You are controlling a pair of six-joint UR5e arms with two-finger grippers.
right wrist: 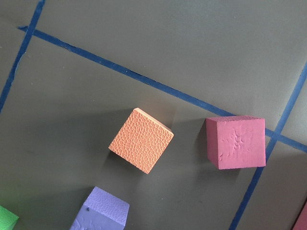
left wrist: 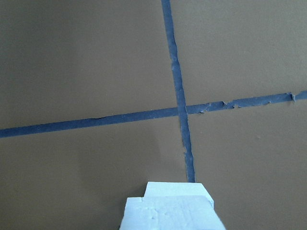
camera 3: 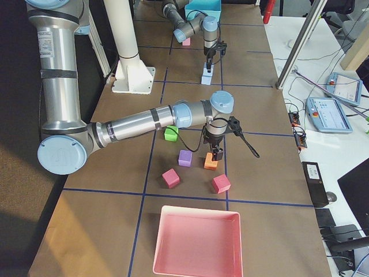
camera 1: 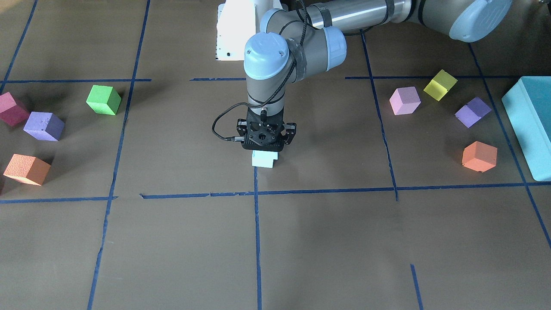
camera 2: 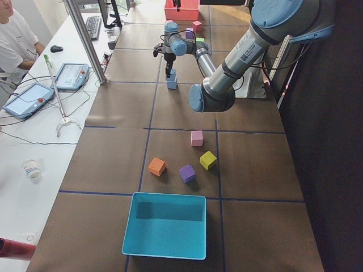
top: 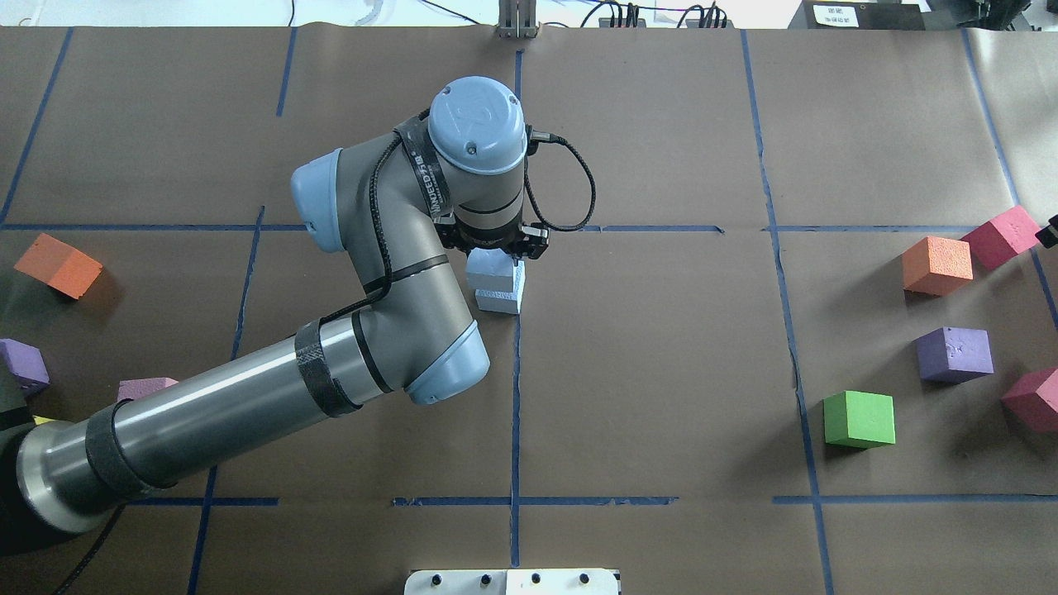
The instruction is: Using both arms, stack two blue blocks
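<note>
- Overhead exterior puts the two blue blocks (top: 498,285) near the middle of the table (top: 661,372). They sit just at 9 o'clock of the centre tape line (top: 515,397), directly under the left gripper (camera 1: 266,145).
- In the left wrist view the upper block (left wrist: 168,215) lies on the lower block (left wrist: 177,188). The lower one's far edge peeks out at 12 o'clock, so the stack carries a small offset.
- You can judge the stacking itself as good as done. What seems left is for the left gripper to let go, if it grips at all, and lift clear without nudging the top cube.
- You cannot tell whether the left jaws clench the upper block or stand released:
  - the gripper body covers the fingertips in the front-facing view;
  - the wrist joint partly covers them from overhead;
  - the wrist camera shows no fingers.
- The right gripper (camera 3: 217,154) hangs by the orange cube (camera 3: 211,162) at the overhead view's 3 o'clock end, well apart from the stack. It shows clearly only in the exterior right view, so you cannot tell how its jaws stand either.
- The right wrist view gives you the orange cube with a pink cube (right wrist: 236,142) at its 3 o'clock, and no fingers.
- In both side views the stack is too small to show whether it leans.
</note>
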